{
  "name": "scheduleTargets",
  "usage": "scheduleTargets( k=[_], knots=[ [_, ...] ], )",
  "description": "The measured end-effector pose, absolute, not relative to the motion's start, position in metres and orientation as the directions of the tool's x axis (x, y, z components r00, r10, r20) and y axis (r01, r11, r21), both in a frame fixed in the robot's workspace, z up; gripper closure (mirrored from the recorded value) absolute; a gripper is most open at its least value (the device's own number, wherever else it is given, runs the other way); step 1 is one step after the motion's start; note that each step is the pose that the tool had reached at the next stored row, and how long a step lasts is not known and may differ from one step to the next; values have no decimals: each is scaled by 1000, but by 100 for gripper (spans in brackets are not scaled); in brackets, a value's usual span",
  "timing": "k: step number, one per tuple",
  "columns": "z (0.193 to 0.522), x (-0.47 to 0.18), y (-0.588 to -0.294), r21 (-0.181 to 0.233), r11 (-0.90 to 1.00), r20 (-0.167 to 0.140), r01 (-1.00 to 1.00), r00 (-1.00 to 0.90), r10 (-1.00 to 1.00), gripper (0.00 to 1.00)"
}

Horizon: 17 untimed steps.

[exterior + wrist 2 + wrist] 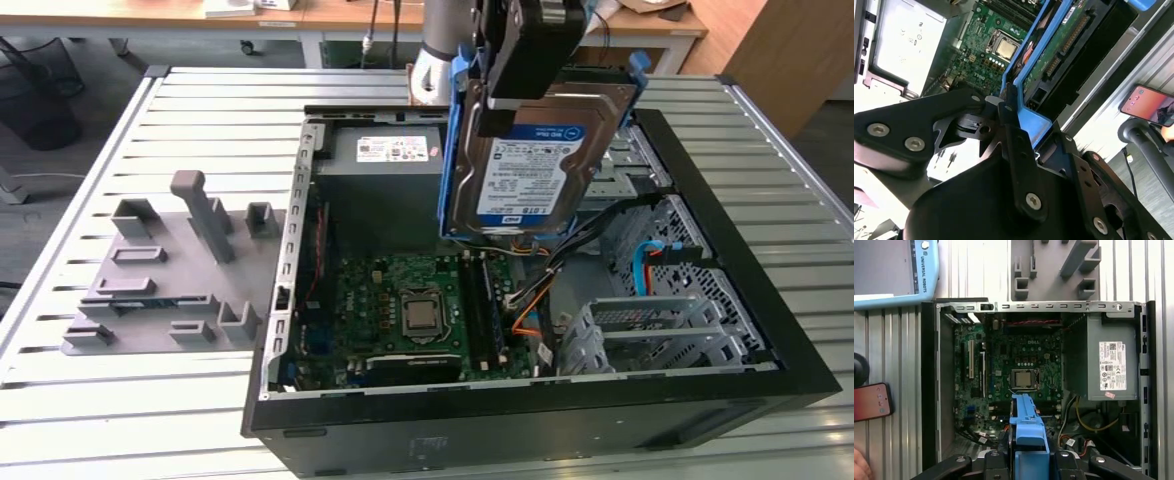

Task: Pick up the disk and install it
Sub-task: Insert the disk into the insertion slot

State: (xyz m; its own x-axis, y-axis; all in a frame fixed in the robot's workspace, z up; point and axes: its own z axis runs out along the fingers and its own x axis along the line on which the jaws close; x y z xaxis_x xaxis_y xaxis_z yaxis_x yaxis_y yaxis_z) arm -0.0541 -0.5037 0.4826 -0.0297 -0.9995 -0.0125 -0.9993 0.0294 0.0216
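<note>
- Hanging over the open computer case (747, 390), the disk (527, 170) stands almost on its edge, a little tilted, with the white-and-blue label turned toward the exterior camera.
- A blue carrier frame (1028, 427) goes around the drive. In the second wrist view the green circuit side of the disk (1064, 45) shows inside this frame.
- The gripper (514, 100) holds the disk from above. In both wrist views the jaws are clamped on the end of the blue frame, one on each side.
- Under the disk, inside the case, lies the green motherboard (400, 290). The grey power supply (387, 160) is just beside the disk, toward the exterior view's left.
- A grey metal drive bay (654, 335) sits in the case, toward the exterior view's right.
- The case lies on its side on the slatted bench (107, 420).
- A grey fixture plate (160, 270) lies near the case, on the exterior view's left.
- In the first wrist view a phone (871, 401) lies on the bench beside the case.
</note>
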Motion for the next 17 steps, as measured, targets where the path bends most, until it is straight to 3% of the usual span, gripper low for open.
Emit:
scheduleTargets(
  k=[17],
  knots=[
    [479,-54,-520,22,29,-12,-999,-30,-999,64]
  ],
)
